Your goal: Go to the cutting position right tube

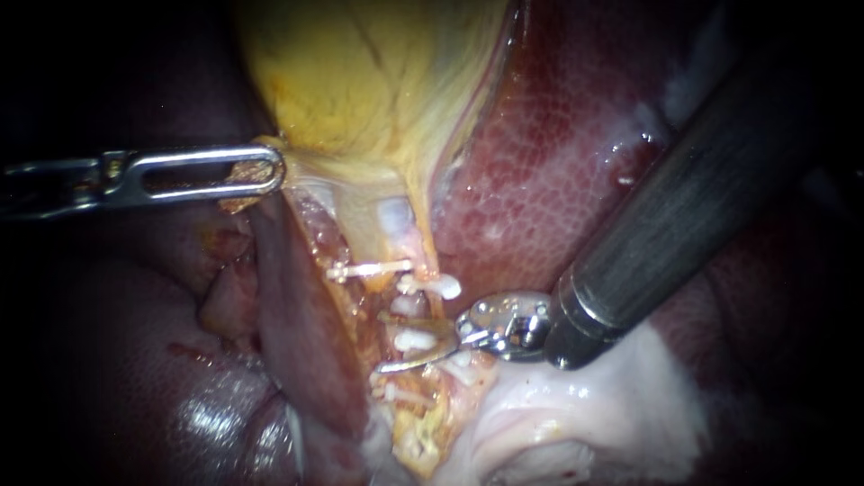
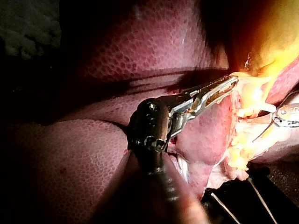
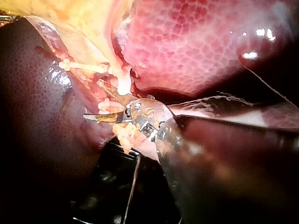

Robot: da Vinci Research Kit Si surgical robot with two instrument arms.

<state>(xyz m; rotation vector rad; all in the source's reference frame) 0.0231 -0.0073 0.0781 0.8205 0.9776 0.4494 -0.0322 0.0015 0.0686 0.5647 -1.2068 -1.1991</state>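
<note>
Liver [image 1: 558, 180] behind, right instrument [image 1: 379, 342] holds its claw apart astride clipped right tube [image 1: 400, 229]; left instrument [image 1: 273, 171] clamps gallbladder [image 1: 360, 81]

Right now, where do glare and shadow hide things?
Endoscope view: light centres on the gallbladder; edges fall dark, swallowing the shaft of the left instrument. Left wrist view: the gallbladder glares beyond the jaws; a shadow band crosses the liver. Right wrist view: glints on the liver.

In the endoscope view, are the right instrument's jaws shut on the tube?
No, a gap shows between the two curved blades of the right instrument, and a white clip sits in that gap.
</note>
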